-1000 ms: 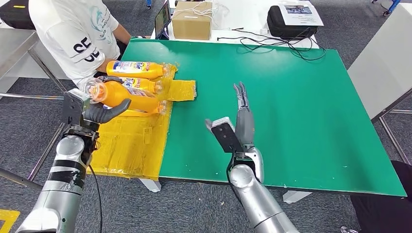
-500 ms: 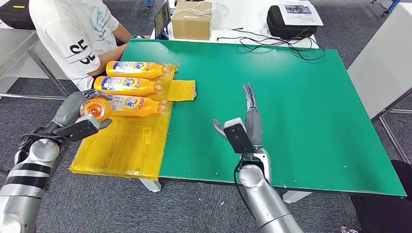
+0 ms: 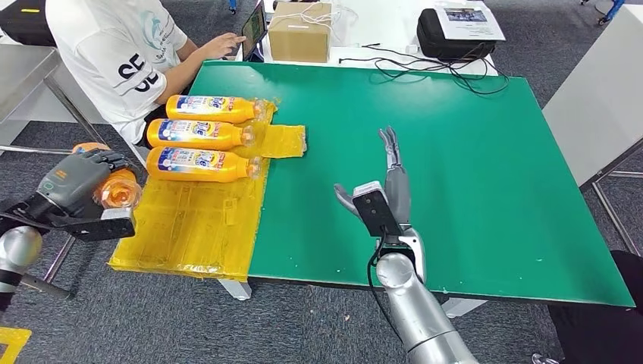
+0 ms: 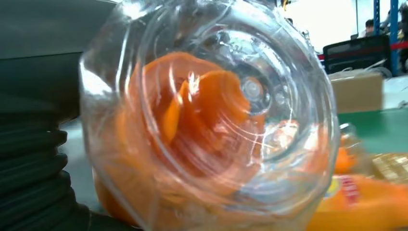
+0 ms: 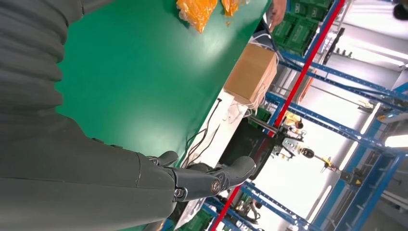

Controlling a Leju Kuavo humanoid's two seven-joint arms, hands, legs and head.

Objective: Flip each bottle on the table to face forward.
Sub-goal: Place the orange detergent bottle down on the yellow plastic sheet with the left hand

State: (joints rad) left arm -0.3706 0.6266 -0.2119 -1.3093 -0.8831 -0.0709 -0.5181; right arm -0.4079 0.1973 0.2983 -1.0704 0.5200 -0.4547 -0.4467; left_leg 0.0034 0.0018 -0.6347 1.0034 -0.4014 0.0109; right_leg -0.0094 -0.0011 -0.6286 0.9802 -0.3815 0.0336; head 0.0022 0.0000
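Head view: green table on grey carpet, a yellow mat over its left end; three orange bottles lie side by side on the mat, labels up, caps toward the green; the left hand grips a fourth bottle off the table's left edge; the right hand hovers over the green, fingers straight and apart, empty; a seated person, cardboard box and black bag stand beyond. Left wrist view: the held bottle's clear cap fills the frame, orange inside. Right wrist view: fingers extended over the table; blue racking behind.
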